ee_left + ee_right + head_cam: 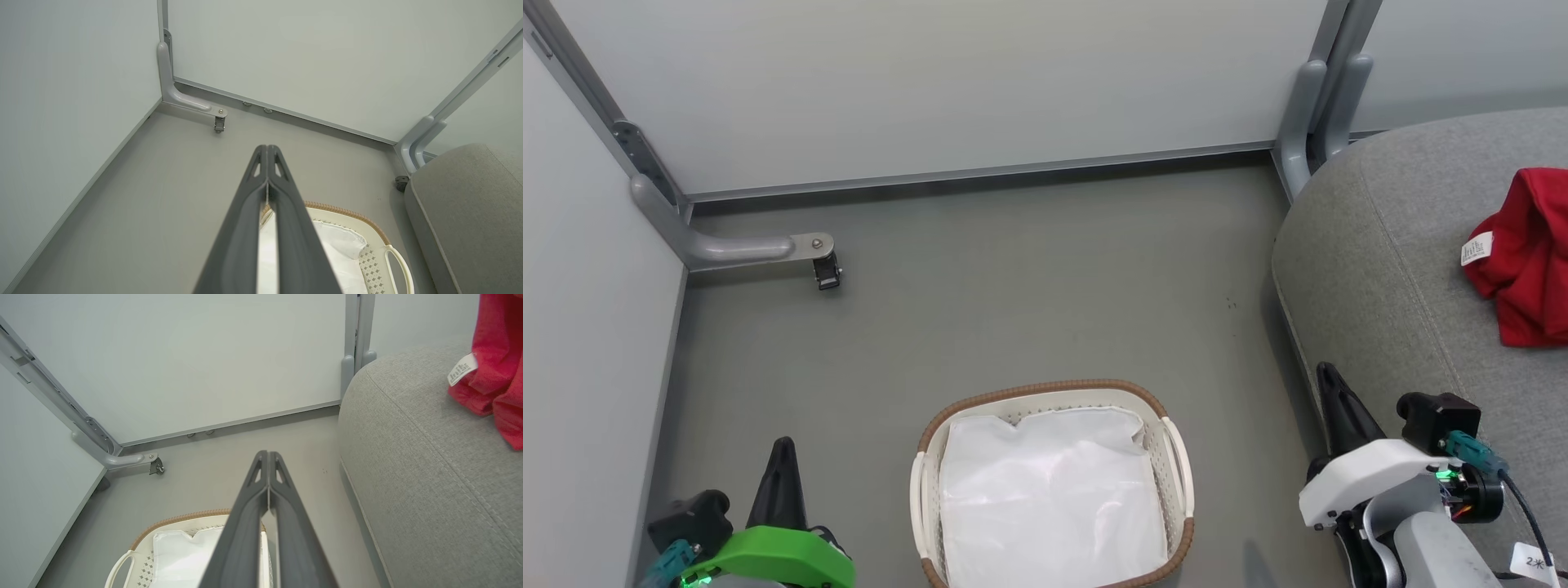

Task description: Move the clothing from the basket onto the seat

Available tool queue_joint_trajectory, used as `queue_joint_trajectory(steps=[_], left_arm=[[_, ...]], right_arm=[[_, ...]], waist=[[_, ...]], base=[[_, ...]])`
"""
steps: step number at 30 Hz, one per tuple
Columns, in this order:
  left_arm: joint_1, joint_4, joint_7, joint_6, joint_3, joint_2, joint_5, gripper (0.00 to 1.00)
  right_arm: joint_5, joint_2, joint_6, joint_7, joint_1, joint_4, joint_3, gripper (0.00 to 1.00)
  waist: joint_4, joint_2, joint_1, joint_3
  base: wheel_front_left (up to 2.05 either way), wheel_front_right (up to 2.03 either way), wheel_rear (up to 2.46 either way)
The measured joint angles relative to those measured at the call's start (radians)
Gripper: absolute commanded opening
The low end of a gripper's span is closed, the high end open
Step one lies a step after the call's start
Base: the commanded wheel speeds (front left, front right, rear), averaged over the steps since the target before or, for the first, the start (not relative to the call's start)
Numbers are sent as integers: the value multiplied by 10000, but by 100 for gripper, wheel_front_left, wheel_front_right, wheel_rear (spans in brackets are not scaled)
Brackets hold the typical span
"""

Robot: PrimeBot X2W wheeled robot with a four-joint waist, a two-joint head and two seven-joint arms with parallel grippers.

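The red clothing (1527, 257) with its small white label lies bunched on the light-grey seat (1388, 269) at the right; it also appears as red clothing (496, 359) on the seat (429, 465) in the right wrist view. The white basket (1176, 469) with the brown woven rim stands on the floor at bottom centre, holding just its white sheet lining. My left gripper (783, 447) is shut and holds nothing, left of the basket. My right gripper (1327, 376) is shut and holds nothing, between the basket and the seat's edge. Both wrist views show the fingertips pressed together.
Pale partition walls (931, 82) close off the back and left. A grey bracket foot with a caster (827, 269) juts onto the grey floor (1013, 310) at the left; another grey post (1311, 114) stands at the seat's far corner.
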Motion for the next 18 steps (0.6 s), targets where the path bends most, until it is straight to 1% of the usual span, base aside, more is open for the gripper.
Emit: queue_joint_trajectory(steps=[18], left_arm=[[-17,-357,721,-94,263,2,-2853,0]], right_arm=[[3101,-6,0,727,206,-497,-280,0]], waist=[[-22,0,0,-102]], base=[[0,0,0]])
